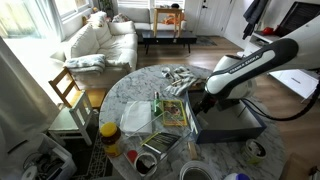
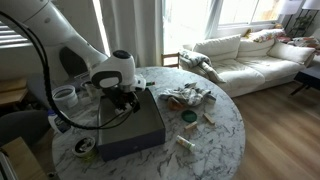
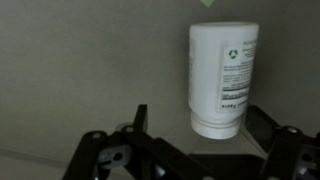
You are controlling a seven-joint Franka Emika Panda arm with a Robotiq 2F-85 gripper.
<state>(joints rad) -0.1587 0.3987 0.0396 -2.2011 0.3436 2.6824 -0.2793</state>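
A white plastic bottle (image 3: 222,75) with a printed label fills the wrist view, resting on a grey surface. My gripper (image 3: 203,122) is open, one finger on each side of the bottle's end; the left finger stands clear of it and the right finger is close beside it. In both exterior views the gripper (image 1: 205,101) (image 2: 125,97) reaches down inside an open dark grey box (image 1: 232,127) (image 2: 135,128) on a round marble table (image 1: 120,90) (image 2: 215,135). The bottle itself is hidden by the gripper in both exterior views.
On the table are a jar with a yellow lid (image 1: 108,132), a clear plastic container (image 1: 137,117), a flat packet (image 1: 175,112), a pile of small items (image 2: 190,97) and a green lid (image 2: 187,116). A wooden chair (image 1: 66,90) and a white sofa (image 1: 100,42) stand beyond.
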